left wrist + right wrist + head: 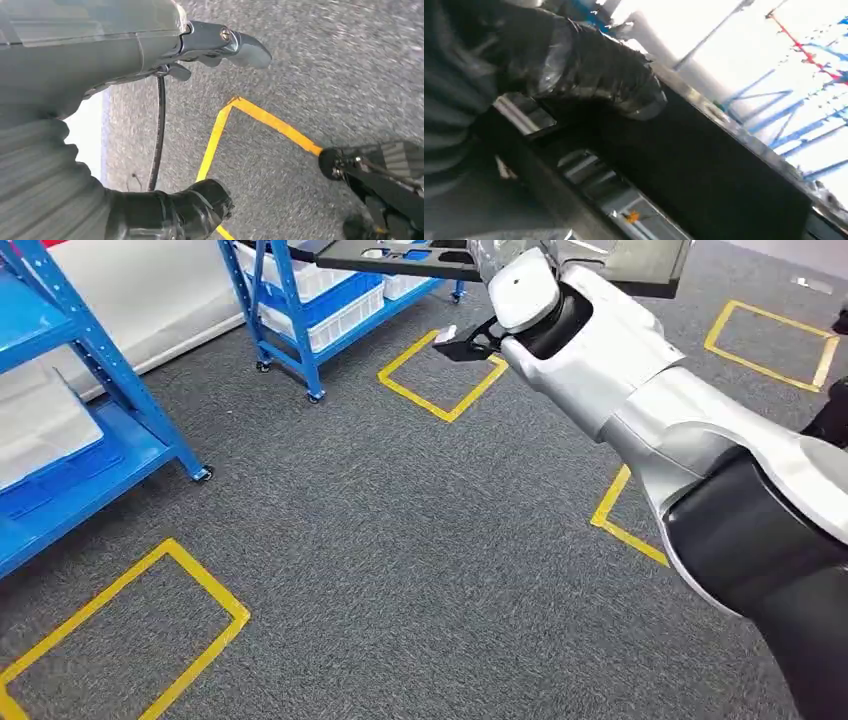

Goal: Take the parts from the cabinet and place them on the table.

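A flat dark panel part point(420, 260) hangs over the carpet at the top of the head view. My right arm reaches forward to it, and my right hand point(478, 338) grips it at its near edge. In the right wrist view the taped dark thumb point(594, 70) presses on the panel's black face point(704, 175), which has a metal rim. My left hand point(125, 55) hangs above the carpet with its fingers point(240, 47) held apart from the thumb point(200, 210) and nothing between them.
A blue rack point(90, 430) with white and blue bins stands at the left. A second blue wheeled rack point(300, 310) stands at the back. Yellow tape rectangles point(440, 380) mark the grey carpet point(400, 540).
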You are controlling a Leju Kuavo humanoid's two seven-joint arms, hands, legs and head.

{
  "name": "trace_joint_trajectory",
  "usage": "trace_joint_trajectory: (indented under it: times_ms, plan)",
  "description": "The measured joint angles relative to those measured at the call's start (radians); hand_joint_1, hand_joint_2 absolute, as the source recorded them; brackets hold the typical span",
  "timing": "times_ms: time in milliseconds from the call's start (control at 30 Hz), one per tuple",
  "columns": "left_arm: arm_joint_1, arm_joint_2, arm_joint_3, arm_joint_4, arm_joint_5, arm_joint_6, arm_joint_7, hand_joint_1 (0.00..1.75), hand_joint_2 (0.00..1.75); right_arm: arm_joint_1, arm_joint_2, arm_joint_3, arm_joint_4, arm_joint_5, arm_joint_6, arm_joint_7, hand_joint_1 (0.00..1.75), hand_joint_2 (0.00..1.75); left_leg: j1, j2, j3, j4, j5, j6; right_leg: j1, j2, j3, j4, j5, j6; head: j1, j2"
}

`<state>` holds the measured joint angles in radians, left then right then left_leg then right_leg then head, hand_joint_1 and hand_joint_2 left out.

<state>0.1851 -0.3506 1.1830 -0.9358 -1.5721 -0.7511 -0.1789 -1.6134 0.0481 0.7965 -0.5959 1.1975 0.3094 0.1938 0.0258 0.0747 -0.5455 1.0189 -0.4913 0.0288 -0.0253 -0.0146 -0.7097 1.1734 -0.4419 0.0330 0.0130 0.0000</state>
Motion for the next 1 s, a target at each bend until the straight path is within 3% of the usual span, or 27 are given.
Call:
trace_joint_trajectory:
  times_ms: [33,67,100,200,367,400,433,467,500,533,600,633,667,767,800,833,867,900,967,1000]
  plan:
    - [0.000,0.000,0.000,0.002,0.000,0.000,-0.001,0.00,1.75,-0.002,0.000,-0.001,-0.002,0.002,0.000,0.000,1.75,1.75,0.000,0.011,0.008,0.000,-0.007,-0.006,0.001,-0.027,0.053,-0.096,0.038,-0.002,0.000,0.000]
    - [0.001,0.001,0.000,0.003,0.000,0.002,-0.001,0.00,1.75,-0.004,0.001,-0.002,-0.003,0.005,0.000,0.000,1.75,1.75,-0.001,0.022,0.012,-0.006,-0.009,-0.011,0.016,-0.071,0.062,-0.122,0.010,-0.007,0.000,0.000]
    - [-0.001,0.001,0.000,0.005,0.000,0.002,-0.001,0.00,1.75,-0.006,0.006,-0.002,-0.007,0.005,0.000,-0.001,1.75,1.75,-0.013,0.032,0.012,0.001,-0.013,-0.019,0.021,-0.064,0.068,-0.135,0.024,-0.015,-0.001,0.000]
    - [-0.006,0.003,0.000,0.012,0.000,0.013,-0.002,0.00,1.75,-0.006,0.005,-0.003,-0.006,0.008,0.002,-0.002,1.75,1.75,-0.012,0.064,0.024,-0.012,-0.014,-0.031,0.025,-0.027,0.060,-0.131,0.024,-0.030,-0.001,0.000]
    - [-0.008,0.004,0.000,0.013,0.000,0.014,-0.002,0.00,1.75,-0.007,0.005,-0.003,-0.006,0.008,0.002,-0.002,1.75,1.75,-0.012,0.068,0.026,-0.014,-0.014,-0.034,0.025,-0.022,0.062,-0.133,0.025,-0.033,0.000,0.000]
    - [-0.010,0.004,-0.001,0.017,0.000,0.016,-0.002,0.00,1.75,-0.007,0.005,-0.005,-0.010,0.008,0.002,-0.002,1.75,1.75,-0.008,0.057,0.025,-0.010,-0.024,-0.037,0.014,-0.016,0.068,-0.144,0.029,-0.040,-0.002,0.000]
    - [-0.009,0.008,-0.001,0.020,0.000,0.017,-0.002,0.00,1.75,-0.008,0.009,-0.005,-0.012,0.009,0.002,-0.002,1.75,1.75,-0.003,-0.002,0.019,0.011,-0.042,-0.038,0.014,-0.005,0.073,-0.149,0.030,-0.042,-0.002,0.000]
    - [-0.007,0.014,-0.001,0.037,-0.001,0.026,0.001,0.00,1.75,-0.007,0.021,-0.005,-0.012,0.015,0.004,-0.002,1.75,1.75,-0.004,-0.068,-0.122,0.296,-0.157,-0.036,0.023,0.051,0.075,-0.149,0.029,-0.058,-0.002,0.000]
    - [-0.008,0.017,-0.001,0.043,-0.001,0.031,0.000,0.00,1.75,-0.007,0.023,-0.005,-0.011,0.017,0.004,-0.002,1.75,1.75,-0.005,-0.068,-0.136,0.304,-0.139,-0.033,0.025,0.068,0.076,-0.148,0.029,-0.059,-0.002,0.000]
    - [-0.009,0.021,-0.001,0.049,-0.001,0.035,-0.001,0.00,1.75,-0.007,0.025,-0.006,-0.011,0.020,0.004,-0.002,1.75,1.75,-0.005,-0.070,-0.129,0.268,-0.101,-0.029,0.028,0.084,0.077,-0.145,0.028,-0.059,-0.002,0.000]
    - [-0.011,0.029,-0.002,0.060,-0.001,0.042,-0.002,0.00,1.75,-0.010,0.026,-0.008,-0.011,0.025,0.003,-0.002,1.75,1.75,-0.005,-0.092,-0.072,0.109,0.002,-0.019,0.030,0.114,0.080,-0.141,0.026,-0.059,-0.002,0.000]
    - [-0.010,0.032,-0.003,0.067,-0.001,0.047,-0.002,0.00,1.75,-0.009,0.028,-0.010,-0.011,0.028,0.003,-0.002,1.75,1.75,-0.004,-0.141,-0.051,0.042,0.025,-0.013,0.027,0.125,0.078,-0.139,0.024,-0.056,-0.002,0.000]
    - [-0.010,0.036,-0.003,0.077,-0.001,0.051,-0.002,0.00,1.75,-0.010,0.028,-0.010,-0.010,0.034,0.004,-0.002,1.75,1.75,0.000,-0.167,-0.041,0.026,0.017,-0.014,0.032,0.140,0.072,-0.132,0.023,-0.053,-0.001,0.000]
    - [-0.017,0.047,-0.006,0.090,-0.001,0.058,-0.002,0.00,1.75,-0.009,0.032,-0.011,-0.008,0.040,0.004,-0.005,1.75,1.75,-0.012,-0.134,-0.032,0.016,0.014,-0.013,0.017,0.178,0.059,-0.138,0.036,-0.031,-0.002,0.000]
    - [-0.019,0.047,-0.011,0.096,-0.001,0.061,-0.003,0.00,1.75,-0.010,0.029,-0.013,-0.008,0.042,0.004,-0.005,1.75,1.75,-0.001,-0.119,-0.027,0.003,0.021,-0.006,0.026,0.190,0.057,-0.137,0.038,-0.025,-0.002,0.000]
    - [-0.020,0.050,-0.016,0.102,0.000,0.064,-0.003,0.00,1.75,-0.011,0.026,-0.016,-0.008,0.044,0.004,-0.005,1.75,1.75,0.000,-0.098,-0.020,-0.005,0.025,-0.003,0.030,0.137,0.049,-0.123,0.024,-0.024,0.000,0.000]
    - [-0.018,0.054,-0.018,0.106,0.000,0.067,-0.003,0.00,1.75,-0.014,0.026,-0.019,-0.008,0.046,0.004,-0.005,1.75,1.75,-0.001,-0.088,-0.017,-0.009,0.026,0.003,0.031,0.077,0.029,-0.079,-0.008,-0.019,0.005,0.000]
    - [-0.018,0.056,-0.018,0.111,0.000,0.068,-0.003,0.00,1.75,-0.016,0.029,-0.020,-0.008,0.048,0.004,-0.007,1.75,1.75,-0.005,-0.074,-0.016,-0.009,0.025,0.006,0.028,0.043,-0.005,-0.002,-0.048,-0.014,0.005,0.000]
    - [-0.019,0.061,-0.019,0.119,0.000,0.073,-0.003,0.00,1.75,-0.015,0.031,-0.020,-0.008,0.052,0.006,-0.014,1.75,1.75,-0.007,-0.043,-0.014,-0.008,0.021,0.010,0.018,0.022,-0.078,0.151,-0.105,-0.006,0.006,0.000]
    - [-0.019,0.063,-0.020,0.122,0.000,0.073,-0.004,0.00,1.75,-0.013,0.030,-0.020,-0.008,0.055,0.008,-0.016,1.75,1.75,-0.007,-0.030,-0.012,-0.007,0.019,0.009,0.014,0.021,-0.091,0.175,-0.103,-0.004,0.005,0.000]
